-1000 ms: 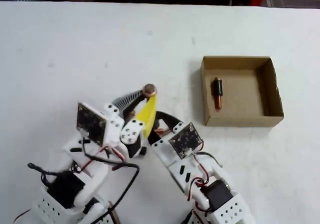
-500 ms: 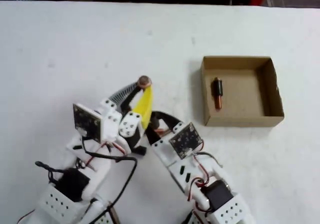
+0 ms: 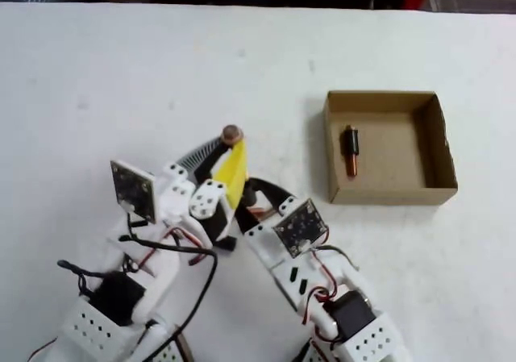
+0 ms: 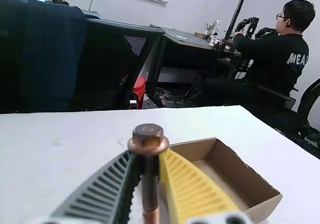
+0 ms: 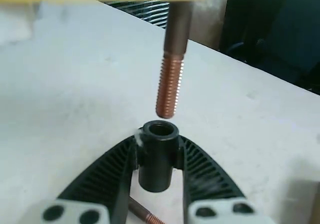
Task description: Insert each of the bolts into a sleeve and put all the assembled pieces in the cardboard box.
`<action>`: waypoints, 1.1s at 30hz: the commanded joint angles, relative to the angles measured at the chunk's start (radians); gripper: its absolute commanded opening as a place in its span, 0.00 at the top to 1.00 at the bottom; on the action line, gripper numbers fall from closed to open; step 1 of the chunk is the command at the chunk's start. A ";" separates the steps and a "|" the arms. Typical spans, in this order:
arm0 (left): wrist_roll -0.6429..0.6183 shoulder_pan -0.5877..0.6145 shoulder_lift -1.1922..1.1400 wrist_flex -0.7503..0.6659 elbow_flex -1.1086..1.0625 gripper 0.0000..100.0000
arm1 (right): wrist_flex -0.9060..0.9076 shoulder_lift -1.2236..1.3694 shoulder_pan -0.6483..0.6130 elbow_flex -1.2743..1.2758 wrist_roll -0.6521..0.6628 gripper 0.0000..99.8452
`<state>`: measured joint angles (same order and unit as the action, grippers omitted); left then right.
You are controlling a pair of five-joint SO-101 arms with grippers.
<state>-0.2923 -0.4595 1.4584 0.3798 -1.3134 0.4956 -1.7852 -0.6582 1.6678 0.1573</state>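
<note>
The left gripper (image 4: 148,159) is clamped on a copper-coloured bolt (image 4: 148,139). Its grey finger (image 4: 107,194) and yellow finger (image 4: 192,194) pinch the shank just under the flanged hex head. The bolt hangs upright, head up and threaded end down.

The right gripper (image 5: 157,146) is closed around a black sleeve (image 5: 157,166), with one black ribbed finger pressed against each side. The sleeve stands upright with its open bore facing up. In the right wrist view the bolt's threaded tip sits just above the sleeve's mouth, roughly in line with the bore. A small gap shows between them, so the bolt is not yet inserted.

From the high view both arms meet low on the white table (image 3: 161,72), left of the cardboard box (image 3: 446,148) and apart from it. The left gripper sits above the right one (the sleeve itself is hidden there under the yellow finger).

A second bolt (image 5: 141,214) lies flat on the table just below and behind the held sleeve, partly covered by the right gripper's fingers.

Inside the cardboard box lies one assembled piece (image 3: 351,151). It is a black sleeve with a copper shank sticking out of one end, resting on the box floor close to the wall nearest the arms.
</note>
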 commanded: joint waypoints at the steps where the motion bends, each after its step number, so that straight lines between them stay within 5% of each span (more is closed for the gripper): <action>1: -0.014 0.010 0.016 -0.006 0.009 0.98 | -0.028 -0.015 -0.008 0.023 0.017 0.98; 33: -0.068 0.007 0.016 0.035 -0.068 0.98 | -0.028 -0.015 -0.007 0.023 0.017 0.98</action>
<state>-0.3491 -0.4611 1.4615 0.4289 -1.3809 0.4956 -1.7852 -0.6613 1.6678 0.1573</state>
